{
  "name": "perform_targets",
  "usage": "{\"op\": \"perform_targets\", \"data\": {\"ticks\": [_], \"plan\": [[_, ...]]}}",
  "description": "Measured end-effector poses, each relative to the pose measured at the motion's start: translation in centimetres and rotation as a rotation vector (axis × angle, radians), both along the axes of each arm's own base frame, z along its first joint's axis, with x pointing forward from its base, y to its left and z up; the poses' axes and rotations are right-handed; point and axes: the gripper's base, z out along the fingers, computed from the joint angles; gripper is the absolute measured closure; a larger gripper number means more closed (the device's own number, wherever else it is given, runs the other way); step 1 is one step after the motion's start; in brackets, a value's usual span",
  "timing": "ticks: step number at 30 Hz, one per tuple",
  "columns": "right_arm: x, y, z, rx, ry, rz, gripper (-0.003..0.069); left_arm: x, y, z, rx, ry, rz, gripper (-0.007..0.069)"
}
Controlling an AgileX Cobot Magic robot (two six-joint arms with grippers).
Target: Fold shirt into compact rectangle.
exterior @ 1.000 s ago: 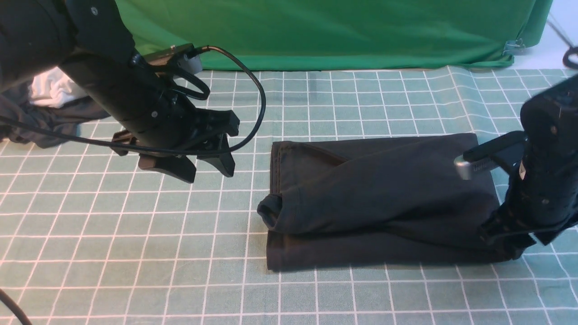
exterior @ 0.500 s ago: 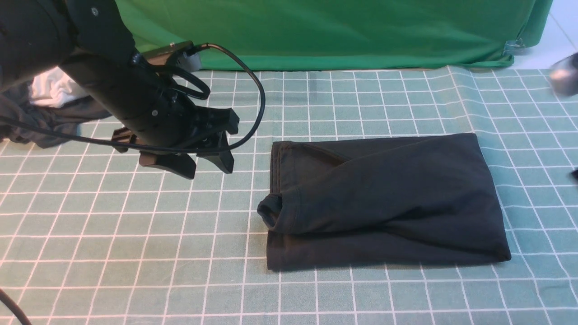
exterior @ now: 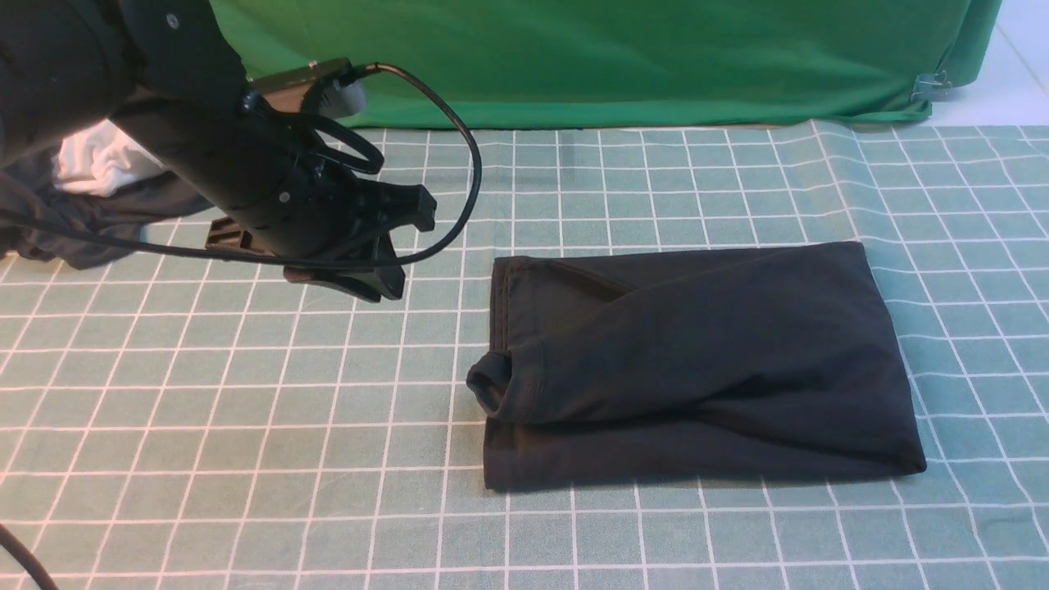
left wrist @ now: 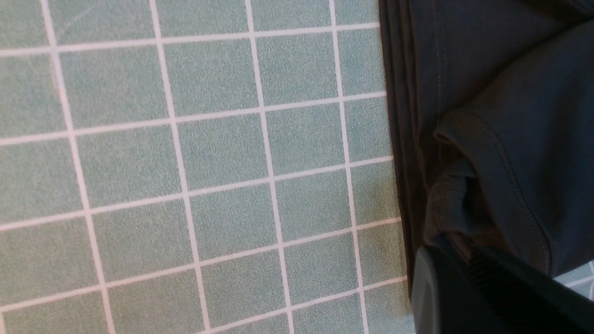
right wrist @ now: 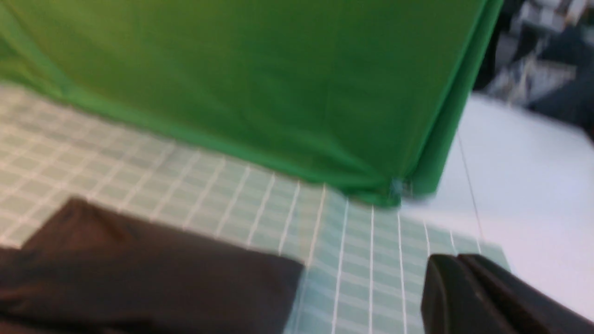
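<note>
Folded shirt on our table, left hand off to its left

Our shirt [exterior: 697, 369] lies right of centre on the table [exterior: 246, 459]. Our left hand [exterior: 361, 283] hangs near its far left corner, apart from it. A bunched cloth pile [exterior: 90, 188] sits far left; a backdrop [exterior: 606, 57] stands behind.

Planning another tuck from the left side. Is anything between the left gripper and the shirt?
Nothing visible: only bare checked tablecloth lies between the left gripper and the shirt.
</note>
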Motion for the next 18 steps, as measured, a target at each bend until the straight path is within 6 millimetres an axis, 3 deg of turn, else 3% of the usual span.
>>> {"op": "perform_targets", "data": {"ticks": [4,8,18], "plan": [[1.8,0.9,-3.4,0.019,-0.051,0.037,0.0647,0.0,0.0,0.0,0.003,-0.006,-0.011,0.0604],[3.2,1.7,-4.8,0.033,-0.100,0.065,0.0647,0.0,0.0,0.0,0.003,-0.009,-0.010,0.0608],[4.0,2.2,-4.1,0.110,-0.191,0.091,0.0626,0.4,0.0,0.1,-0.002,-0.048,0.003,0.0608]]}}
